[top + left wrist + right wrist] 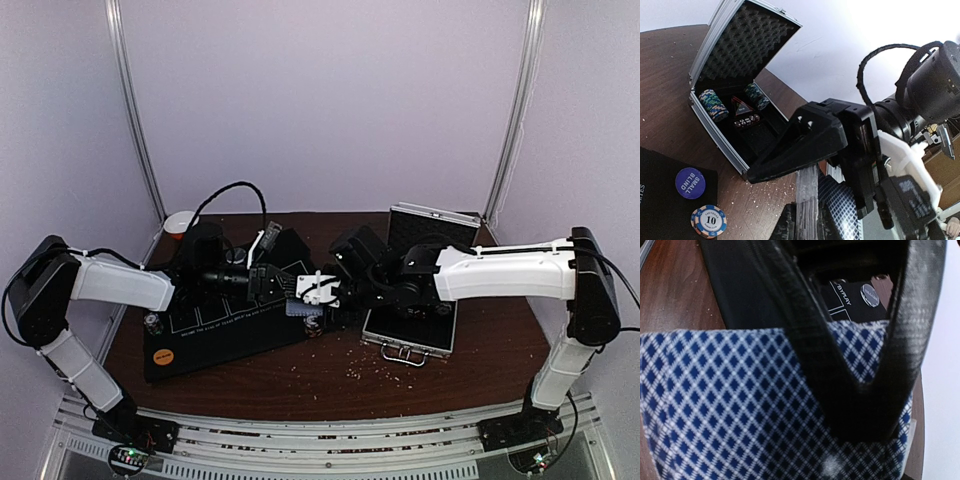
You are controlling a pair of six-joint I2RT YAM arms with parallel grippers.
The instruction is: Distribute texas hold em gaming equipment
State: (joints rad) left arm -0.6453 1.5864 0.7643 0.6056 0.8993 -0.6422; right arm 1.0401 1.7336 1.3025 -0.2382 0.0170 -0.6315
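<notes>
**Entry: card deck at tabletop centre**

Brown wooden tabletop (340, 385), lilac walls (320, 100). Black mat (215, 335) on the left, open silver case (410, 338) on the right. My right tool (865, 430) pinches the playing cards (730, 400) over the mat's edge. My left tool (285, 292) crowds alongside; I cannot tell its grip.

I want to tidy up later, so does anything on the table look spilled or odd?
Yes: small pale crumbs lie scattered on the brown table in front of the open aluminium case. Nothing else stands out.
</notes>
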